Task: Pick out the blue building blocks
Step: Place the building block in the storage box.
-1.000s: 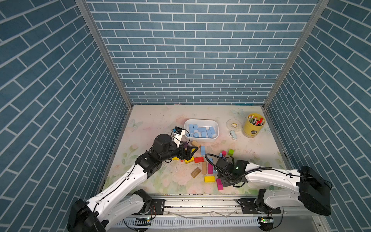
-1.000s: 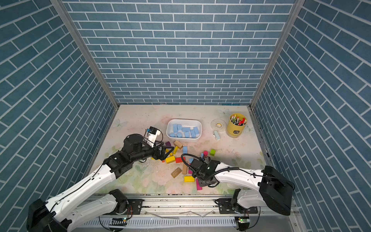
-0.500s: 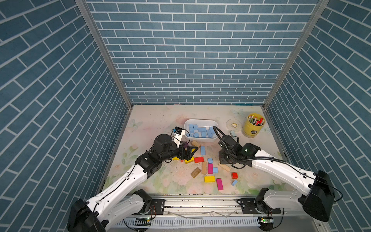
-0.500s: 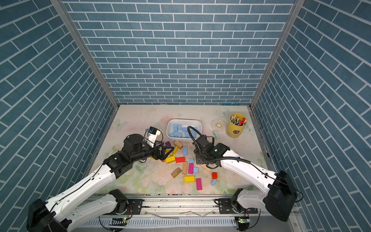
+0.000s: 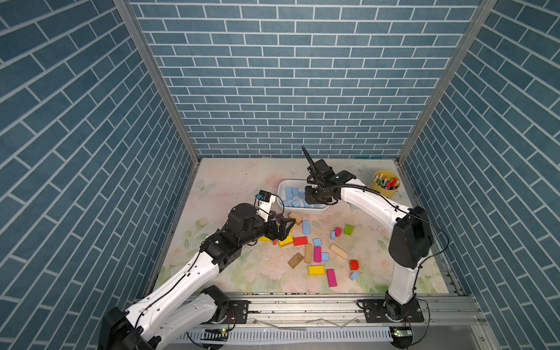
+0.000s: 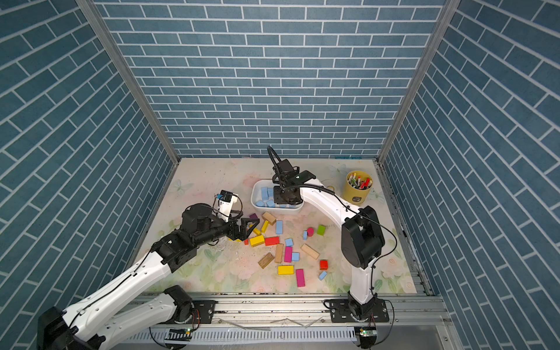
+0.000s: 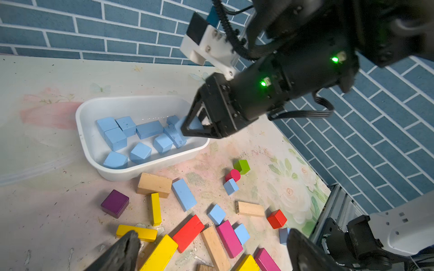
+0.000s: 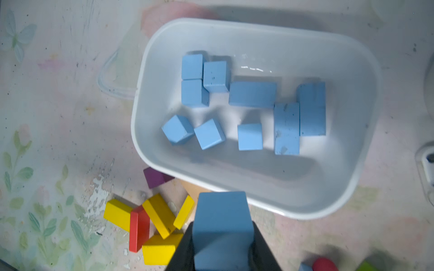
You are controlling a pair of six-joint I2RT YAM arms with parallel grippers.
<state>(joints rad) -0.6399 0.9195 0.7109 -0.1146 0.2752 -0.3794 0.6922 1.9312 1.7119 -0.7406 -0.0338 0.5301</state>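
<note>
At the drop-off, our right hand (image 7: 199, 127) grips a blue block (image 8: 223, 218) above the white tub (image 8: 347, 77), so next we release it there; our left hand (image 5: 285, 228) hangs open near the loose blocks (image 5: 300, 241).

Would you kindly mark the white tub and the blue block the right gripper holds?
white tub (image 8: 258, 183), right wrist view, bare inner wall.
blue block (image 8: 223, 211), right wrist view, its broad visible face.
</note>
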